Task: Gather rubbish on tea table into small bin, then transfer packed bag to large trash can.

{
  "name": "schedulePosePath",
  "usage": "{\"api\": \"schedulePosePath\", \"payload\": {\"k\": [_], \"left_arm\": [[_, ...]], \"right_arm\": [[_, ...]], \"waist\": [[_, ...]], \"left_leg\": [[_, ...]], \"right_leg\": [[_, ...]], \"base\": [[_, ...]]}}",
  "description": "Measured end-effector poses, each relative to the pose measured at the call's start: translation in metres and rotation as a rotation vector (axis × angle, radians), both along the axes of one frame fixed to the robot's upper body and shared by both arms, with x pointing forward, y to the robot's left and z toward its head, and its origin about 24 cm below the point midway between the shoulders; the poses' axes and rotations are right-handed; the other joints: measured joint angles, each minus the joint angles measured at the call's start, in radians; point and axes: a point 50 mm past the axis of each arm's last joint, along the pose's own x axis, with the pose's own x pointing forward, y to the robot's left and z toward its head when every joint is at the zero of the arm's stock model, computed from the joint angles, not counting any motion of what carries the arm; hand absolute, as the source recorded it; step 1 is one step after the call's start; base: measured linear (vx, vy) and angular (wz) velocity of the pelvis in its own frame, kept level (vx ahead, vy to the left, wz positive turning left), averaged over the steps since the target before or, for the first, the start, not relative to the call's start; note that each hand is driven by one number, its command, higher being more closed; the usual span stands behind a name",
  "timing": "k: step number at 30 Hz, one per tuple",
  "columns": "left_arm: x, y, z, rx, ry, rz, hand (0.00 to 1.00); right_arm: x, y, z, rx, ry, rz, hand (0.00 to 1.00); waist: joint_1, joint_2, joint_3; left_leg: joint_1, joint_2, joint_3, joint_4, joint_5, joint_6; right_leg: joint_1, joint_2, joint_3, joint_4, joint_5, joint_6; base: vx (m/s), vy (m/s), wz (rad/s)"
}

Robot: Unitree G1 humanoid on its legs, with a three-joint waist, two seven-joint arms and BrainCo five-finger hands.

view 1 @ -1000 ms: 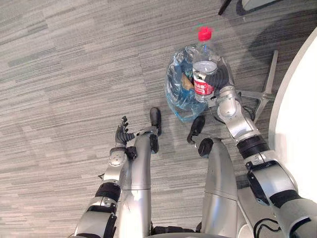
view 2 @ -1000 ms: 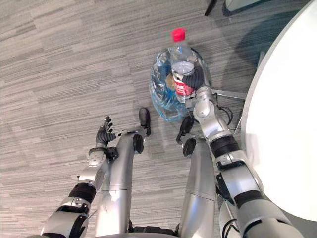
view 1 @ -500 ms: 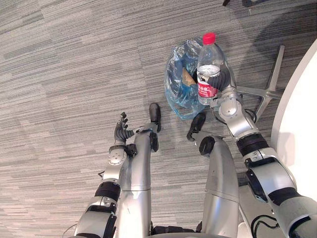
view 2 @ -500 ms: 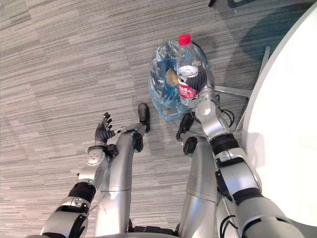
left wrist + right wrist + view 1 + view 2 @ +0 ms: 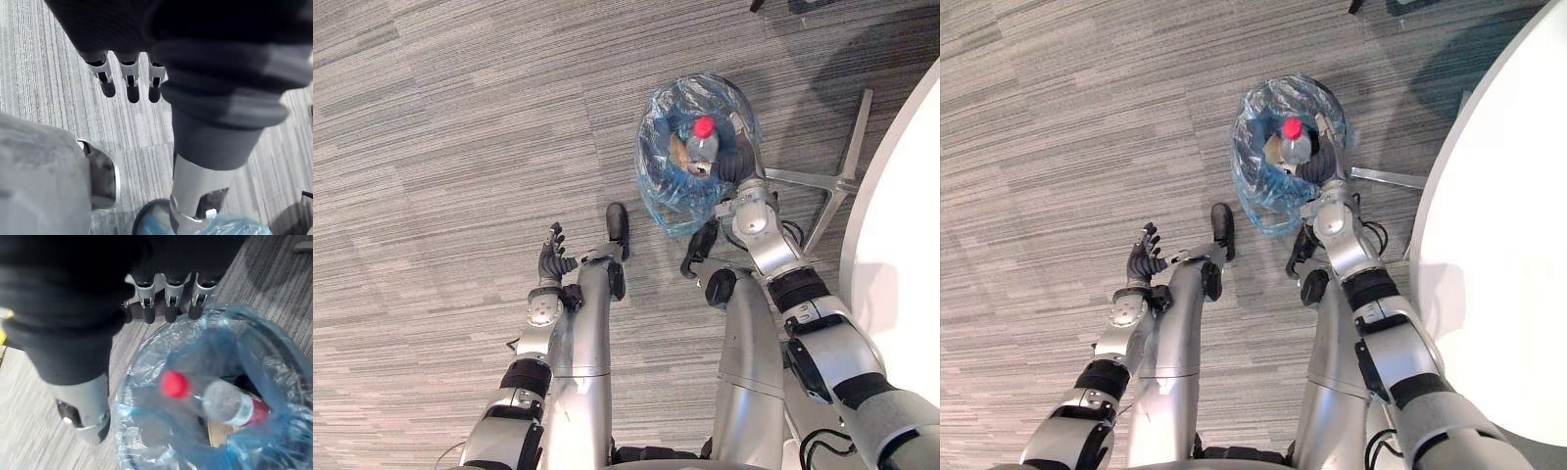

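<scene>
Bottle has dropped from right hand into bin, lying just below its released, straight fingers. Left hand idle, relaxed. Bag likely light, thin, slippery, tear-prone: gather and grip its rim.

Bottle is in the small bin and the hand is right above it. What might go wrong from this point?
1. The right hand hovers at the rim of the blue bag; when it pulls back, its fingers may snag the liner.
2. The bottle leans cap-up inside; it may poke up and hinder tying the bag.
</scene>
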Motion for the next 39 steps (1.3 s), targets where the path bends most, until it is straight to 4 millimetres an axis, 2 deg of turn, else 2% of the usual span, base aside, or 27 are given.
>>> {"api": "schedulePosePath", "payload": {"k": [6, 14, 19, 27, 33, 36, 37, 39], "left_arm": [[0.000, 0.001, -0.003, 0.002, 0.013, 0.003, 0.00], [-0.001, 0.002, -0.006, 0.004, 0.027, 0.006, 0.00], [0.002, 0.000, -0.005, 0.004, 0.031, 0.001, 0.00], [0.005, 0.000, -0.003, 0.006, 0.022, 0.002, 0.00], [0.012, -0.001, 0.008, -0.030, -0.034, 0.010, 0.00], [0.013, -0.001, 0.010, -0.038, -0.040, 0.011, 0.00], [0.013, -0.001, 0.011, -0.041, -0.043, 0.012, 0.00], [0.013, -0.001, 0.011, -0.050, -0.045, 0.015, 0.00]], "right_arm": [[-0.004, 0.004, -0.010, -0.085, 0.010, 0.009, 0.00], [-0.013, 0.024, -0.018, -0.334, -0.022, 0.083, 0.00], [-0.013, 0.032, -0.035, -0.504, 0.021, 0.117, 0.00], [-0.005, 0.022, -0.064, -0.687, 0.152, 0.069, 0.00], [0.006, 0.008, -0.061, -0.750, 0.210, -0.027, 0.00], [0.008, 0.007, -0.057, -0.750, 0.207, -0.036, 0.00], [0.009, 0.005, -0.057, -0.752, 0.214, -0.042, 1.00], [0.011, 0.004, -0.057, -0.755, 0.223, -0.049, 1.00]], "waist": [[0.003, 0.000, 0.000], [0.006, -0.001, -0.001], [0.018, -0.001, -0.001], [0.019, -0.001, -0.001], [0.020, -0.002, -0.002], [0.020, -0.002, -0.002], [0.020, -0.002, -0.002], [0.021, -0.002, -0.002]], "left_leg": [[0.007, 0.005, -0.005, -0.007, 0.005, -0.003], [0.022, 0.016, -0.007, -0.016, 0.012, -0.014], [0.025, 0.018, -0.008, -0.019, 0.013, -0.016], [0.014, 0.011, -0.014, -0.052, 0.024, -0.018], [-0.055, -0.004, -0.028, -0.052, 0.045, -0.018], [-0.070, -0.008, -0.035, -0.048, 0.046, -0.019], [-0.074, -0.010, -0.037, -0.048, 0.045, -0.019], [-0.077, -0.011, -0.037, -0.048, 0.043, -0.018]], "right_leg": [[0.006, 0.007, -0.004, -0.004, 0.000, -0.001], [0.021, 0.018, -0.009, -0.016, 0.001, -0.002], [0.024, 0.019, -0.012, -0.017, 0.001, -0.002], [0.017, 0.011, -0.030, -0.033, 0.001, -0.002], [-0.051, -0.004, -0.041, -0.008, -0.001, -0.014], [-0.064, -0.007, -0.042, 0.002, -0.005, -0.017], [-0.068, -0.008, -0.042, 0.005, -0.007, -0.016], [-0.073, -0.010, -0.042, 0.008, -0.008, -0.015]], "base": [[-0.04, 0.003, -0.02], [-0.03, 0.000, -0.03], [-0.02, 0.003, 0.00], [-0.02, 0.002, 0.07], [-0.02, -0.009, 0.14], [-0.02, -0.014, 0.08], [-0.03, -0.018, 0.08], [-0.03, -0.015, 0.05]]}}
